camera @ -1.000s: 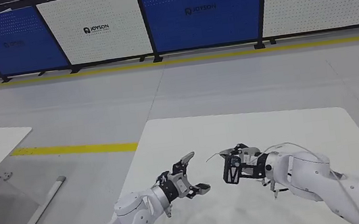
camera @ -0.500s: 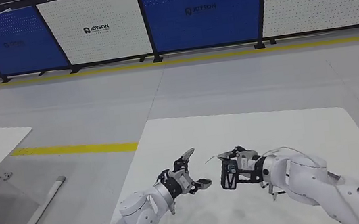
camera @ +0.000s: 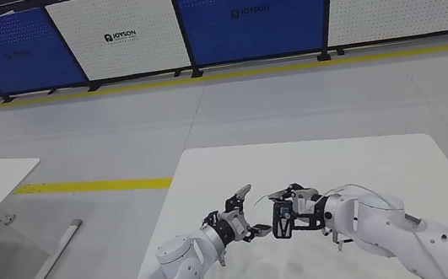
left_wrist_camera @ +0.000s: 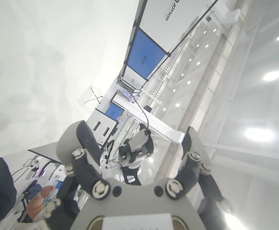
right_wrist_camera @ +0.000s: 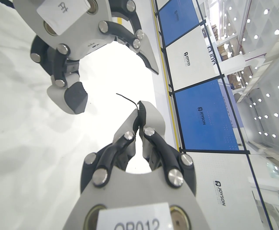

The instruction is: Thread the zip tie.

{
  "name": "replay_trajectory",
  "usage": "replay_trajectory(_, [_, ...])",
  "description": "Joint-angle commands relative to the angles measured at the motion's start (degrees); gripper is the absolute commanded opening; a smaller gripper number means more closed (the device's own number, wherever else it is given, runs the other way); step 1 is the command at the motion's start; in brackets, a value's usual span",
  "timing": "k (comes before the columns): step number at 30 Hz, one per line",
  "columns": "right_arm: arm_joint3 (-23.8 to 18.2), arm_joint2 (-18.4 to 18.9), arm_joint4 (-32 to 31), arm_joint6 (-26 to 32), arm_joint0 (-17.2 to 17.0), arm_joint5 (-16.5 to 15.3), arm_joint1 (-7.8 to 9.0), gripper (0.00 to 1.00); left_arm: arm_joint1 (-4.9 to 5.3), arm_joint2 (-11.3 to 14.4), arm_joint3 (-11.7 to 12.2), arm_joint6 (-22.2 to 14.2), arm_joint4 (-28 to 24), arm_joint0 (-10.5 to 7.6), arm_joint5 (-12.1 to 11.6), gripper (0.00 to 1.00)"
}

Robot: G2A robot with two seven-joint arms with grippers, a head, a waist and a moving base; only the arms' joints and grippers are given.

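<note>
Over table | right jaws pinching zip tie | left jaws spread

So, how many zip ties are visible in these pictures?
1. The thin black zip tie sticks out of the shut right gripper, its free end toward the open left gripper. Part of it is hidden inside that grip.

White arms; right gripper grey-plated, black finger links (silver screws).
</note>
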Motion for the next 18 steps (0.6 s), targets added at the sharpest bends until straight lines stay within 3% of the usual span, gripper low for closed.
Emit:
replay_trajectory(1, [0.0, 0.0, 0.0, 0.0, 0.0, 0.0, 0.00, 0.00, -0.19, 0.2, 0.1, 0.7, 0.0, 0.00, -1.4, 1.00])
replay_trajectory(7, [0.0, 0.0, 0.0, 0.0, 0.0, 0.0, 0.00, 0.00, -1.24, 1.6, 0.5, 4.8, -3.6, -2.19, -2.8, 1.00])
replay_trajectory(18, [0.0, 0.0, 0.0, 0.0, 0.0, 0.0, 0.00, 0.00, -1.46, 2.1, 1.1, 5.5, -3.0, -2.55, -3.7, 1.00])
